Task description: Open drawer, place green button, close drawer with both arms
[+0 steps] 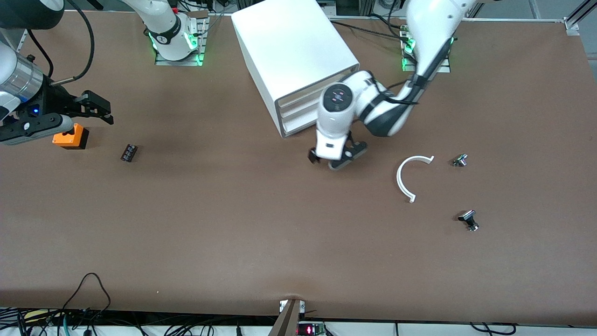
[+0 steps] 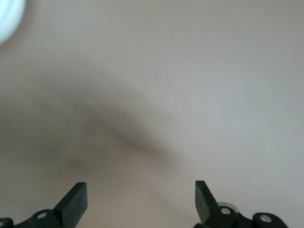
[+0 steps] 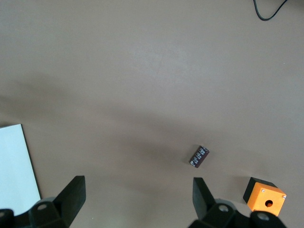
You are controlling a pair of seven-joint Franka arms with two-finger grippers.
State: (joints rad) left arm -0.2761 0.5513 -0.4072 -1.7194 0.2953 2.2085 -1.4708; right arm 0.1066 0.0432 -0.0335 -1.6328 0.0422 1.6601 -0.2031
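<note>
Your left claw point(image 1: 336, 158) sweeps spread above the table near the cabinet's corner; right claw point(image 1: 95, 108) waits spread above the orange cube point(image 1: 71, 136). I can't spot the button.

No legible text, label, brand or number is shown. Light marks are seen on the small black block point(image 1: 129, 153) on the desk point(image 1: 233, 224), but they cannot be read.

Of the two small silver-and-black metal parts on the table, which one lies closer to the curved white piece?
The metal part farther from the front camera, beside one tip of the curved white piece. The other metal part lies nearer the camera, clearly apart from the piece.
</note>
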